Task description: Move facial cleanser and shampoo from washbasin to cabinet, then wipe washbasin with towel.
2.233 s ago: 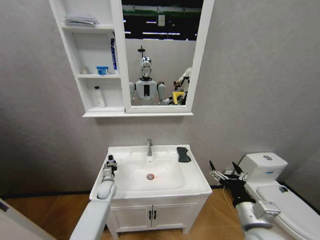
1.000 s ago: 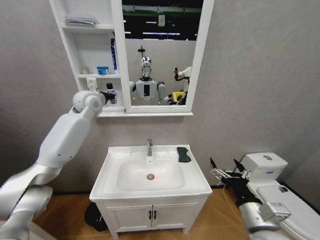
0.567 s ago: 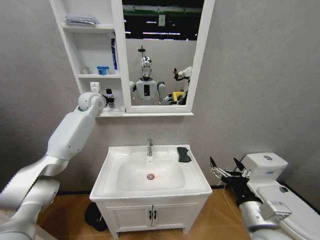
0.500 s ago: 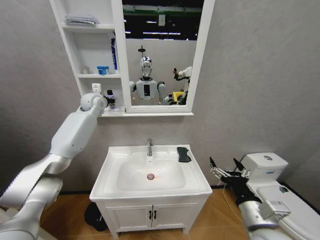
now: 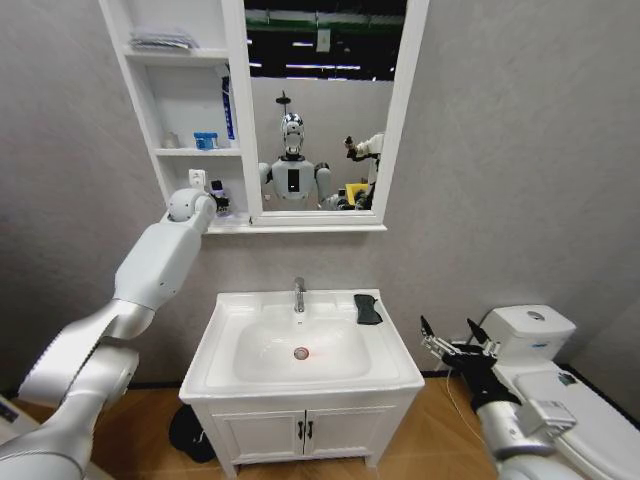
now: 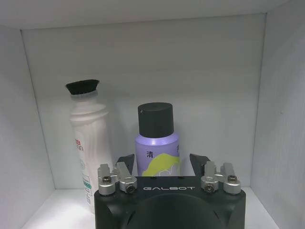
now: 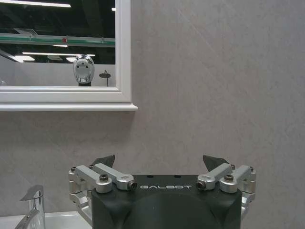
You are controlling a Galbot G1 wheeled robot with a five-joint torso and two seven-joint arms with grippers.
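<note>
We face a white wall-hung cabinet with three narrow open shelves and a tall framed mirror, mounted above a white rectangular ceramic washbasin with an oval bowl and a chrome tap. Our left arm reaches up to the cabinet's lowest shelf, where the left gripper sits with its fingers spread on either side of a lilac bottle with a black cap. We cannot tell whether the pads touch it; they look apart from its sides, so the claw reads as open. Just left of it stands a white ribbed bottle with a black cap, near but seemingly not touching.

Both bottles appear shelved, so we judge this the release. The risk lies in backing out: a finger could catch the lilac bottle and tip it into its white neighbour or off the shelf edge.

Our right gripper hangs open and idle, low on the right beside the basin. A small black folded towel lies on the basin's far right corner, unused.
</note>
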